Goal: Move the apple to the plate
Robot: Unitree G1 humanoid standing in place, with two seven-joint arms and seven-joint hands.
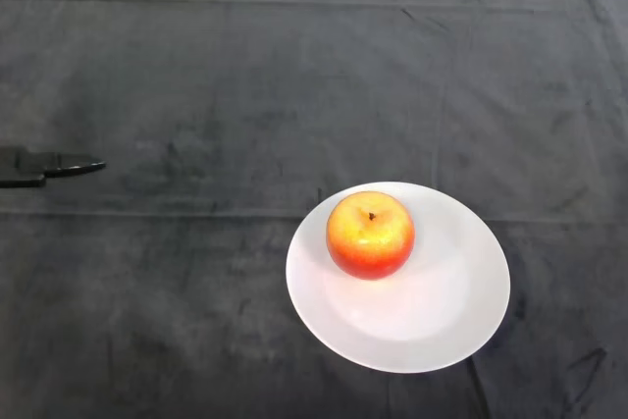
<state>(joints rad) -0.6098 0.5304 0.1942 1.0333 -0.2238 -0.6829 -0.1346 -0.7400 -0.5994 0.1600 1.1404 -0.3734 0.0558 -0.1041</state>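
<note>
One apple (370, 235), red with a yellow-orange crown and its dark stem pointing up, sits on a white plate (442, 326) in the head view, resting upright toward the plate's upper-left part and well inside the rim. The plate lies flat on the dark cloth that covers the surface (196, 76), toward the lower right of the scene. Nothing else shares the plate with the fruit.

At the far left edge, only the black tips of the robot's left hand (44, 166) reach into view, high over the cloth and well apart from both apple and plate. They point to the right, straight and spread wide apart, holding nothing; the palm and the arm behind them are cut off by the edge of the view.

Judged from how things lie, the task looks finished: the apple is already on the plate, stands steady without support, and the hand has no contact with it. No step appears to be left beyond keeping the hand clear of the plate. The fruit sits off-centre, nearer the rim on the upper left than on the lower right, but shows no lean toward rolling off.
</note>
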